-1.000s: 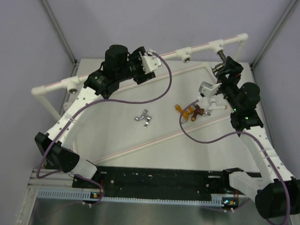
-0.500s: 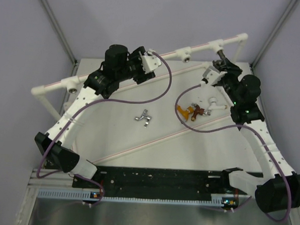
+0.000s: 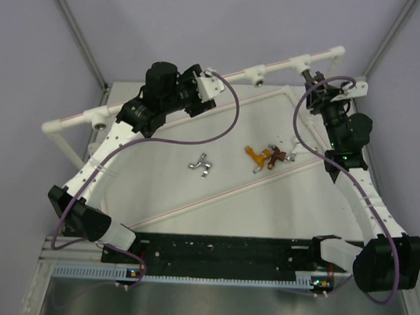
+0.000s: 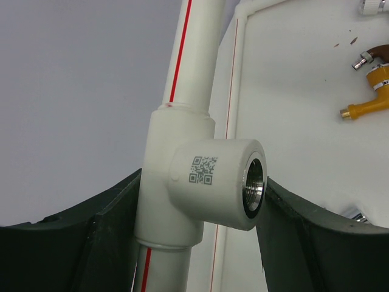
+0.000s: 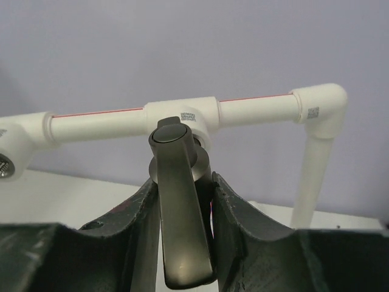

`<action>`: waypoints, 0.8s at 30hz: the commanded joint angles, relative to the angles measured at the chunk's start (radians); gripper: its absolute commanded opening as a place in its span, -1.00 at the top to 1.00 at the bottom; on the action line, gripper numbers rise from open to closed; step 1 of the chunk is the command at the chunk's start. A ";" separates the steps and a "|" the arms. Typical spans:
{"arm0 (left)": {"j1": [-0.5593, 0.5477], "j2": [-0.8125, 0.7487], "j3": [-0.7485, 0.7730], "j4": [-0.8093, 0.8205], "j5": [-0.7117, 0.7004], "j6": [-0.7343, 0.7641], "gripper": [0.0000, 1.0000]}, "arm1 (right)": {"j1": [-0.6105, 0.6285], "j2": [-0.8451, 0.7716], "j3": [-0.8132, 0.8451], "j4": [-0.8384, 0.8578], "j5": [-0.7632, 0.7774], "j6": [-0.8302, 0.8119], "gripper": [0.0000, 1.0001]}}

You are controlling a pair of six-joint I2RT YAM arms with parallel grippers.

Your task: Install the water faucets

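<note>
1. Desk (image 3: 160, 190): white top, carries the loose stock.

2. Pipe frame (image 3: 280, 66): white tube with a red stripe along the far and left edges, tee sockets facing inward.

3. Right arm: reaches to the far right tee socket (image 5: 182, 114). Within the last second its wrist has rolled round, and the camera mount has swung from the desk side to the outer side, while the right gripper (image 3: 315, 84) has kept its place at the socket. Judged: the faucet is being screwed in, with the thread partly taken up. Its purple cable (image 3: 299, 112) now loops high beside the wrist and may snag on further turns.

4. Left arm: unmoved. The left gripper (image 3: 210, 84) has its jaws closed on either side of a QR-marked tee socket (image 4: 213, 182), apparently steadying the frame.

5. Dark grey faucet (image 5: 180, 213): clamped between the right jaws by its lever handle, directly before the socket. The joint itself is hidden behind the handle.

6. Vacant sockets: one mid-frame (image 3: 258, 77), one far left (image 3: 100, 122).

7. Loose faucets on the desk: silver faucet (image 3: 203, 164) at the centre, and orange-gold faucet (image 3: 255, 156) just beside reddish-brown faucet (image 3: 278, 157) below the right arm. All are clear of the working socket.
</note>
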 commanded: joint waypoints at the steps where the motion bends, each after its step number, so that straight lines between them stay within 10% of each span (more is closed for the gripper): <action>1: -0.019 0.002 0.005 0.041 0.040 -0.013 -0.40 | -0.006 0.002 -0.049 0.112 -0.057 0.476 1.00; 10: -0.017 0.008 0.012 0.046 0.046 -0.018 -0.40 | -0.153 0.004 -0.091 0.065 -0.002 0.967 1.00; 15: -0.019 0.014 0.019 0.042 0.041 -0.012 -0.40 | -0.156 -0.029 -0.097 0.057 -0.001 1.063 0.23; 21: -0.017 0.020 0.022 0.042 0.043 -0.012 -0.40 | -0.156 -0.157 -0.077 -0.128 0.070 0.691 -0.97; 24: -0.017 0.021 0.025 0.042 0.043 -0.013 -0.40 | -0.156 -0.252 -0.108 -0.199 0.127 0.493 -0.98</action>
